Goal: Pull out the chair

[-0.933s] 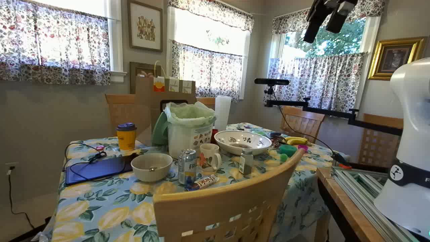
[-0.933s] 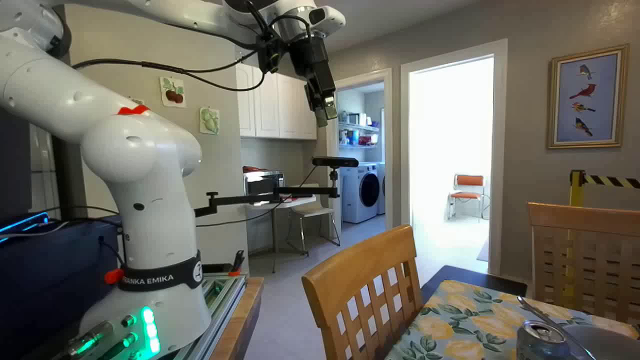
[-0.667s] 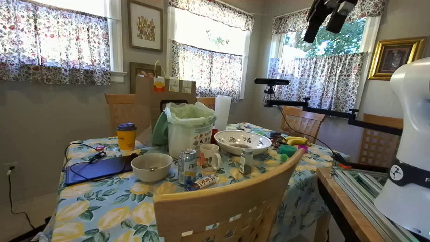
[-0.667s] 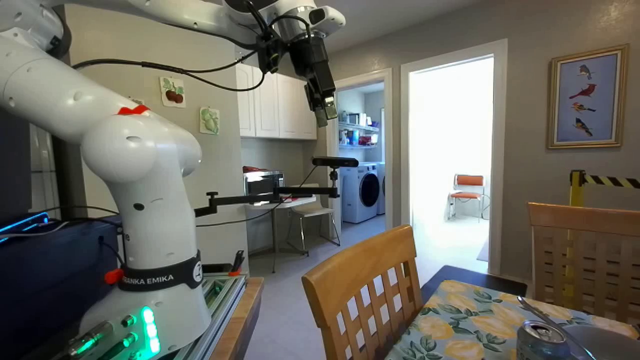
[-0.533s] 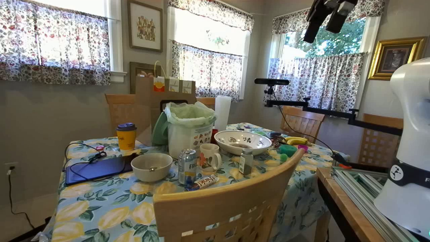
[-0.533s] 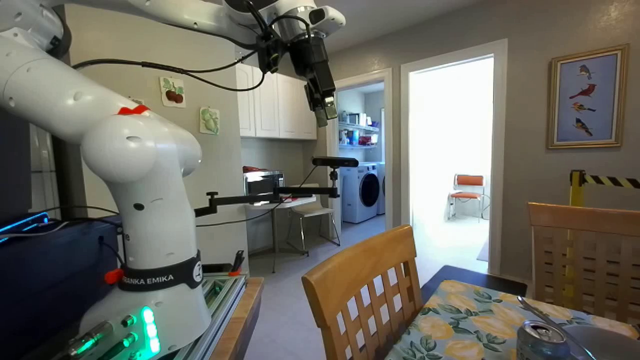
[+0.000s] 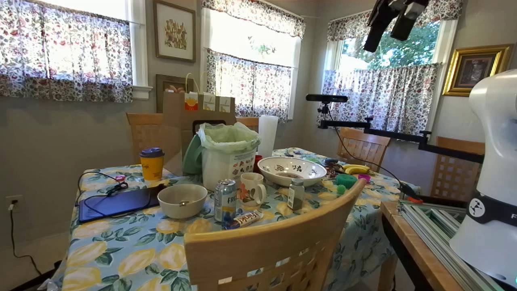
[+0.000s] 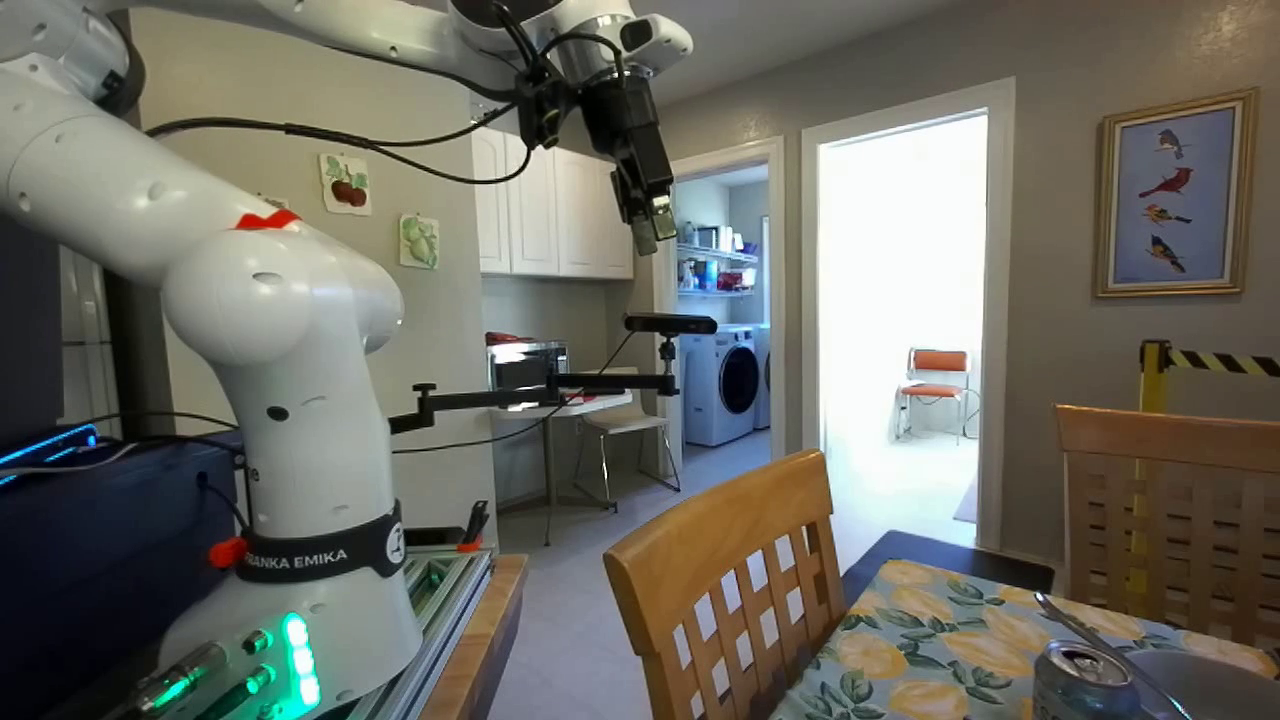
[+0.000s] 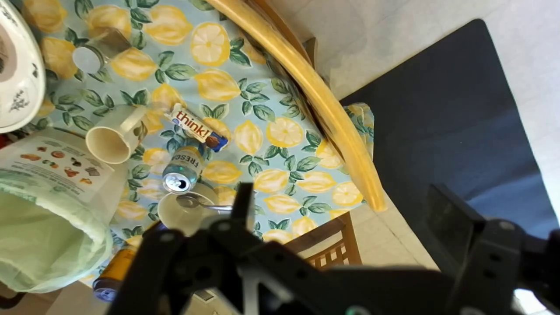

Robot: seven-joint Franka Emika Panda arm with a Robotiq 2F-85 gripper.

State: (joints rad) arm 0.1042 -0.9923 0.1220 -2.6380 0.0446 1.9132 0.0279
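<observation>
Gripper (image 9: 343, 204) hangs up high, well apart frm chair (image 7: 266, 242), jaws spread wide w/ nothing held, & chair stands rt at edge of lemon-print table (image 7: 133, 246).

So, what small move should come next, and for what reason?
Probably lower the open gripper toward the light wooden chair: in the wrist view its top rail reaches between the parted jaws, while in both exterior views the gripper hangs clearly higher.

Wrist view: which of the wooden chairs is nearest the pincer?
The curved-backed tan chair overlapping the tablecloth: it appears far larger, so likely closer to the pincer, than the darker slatted chair.
</observation>
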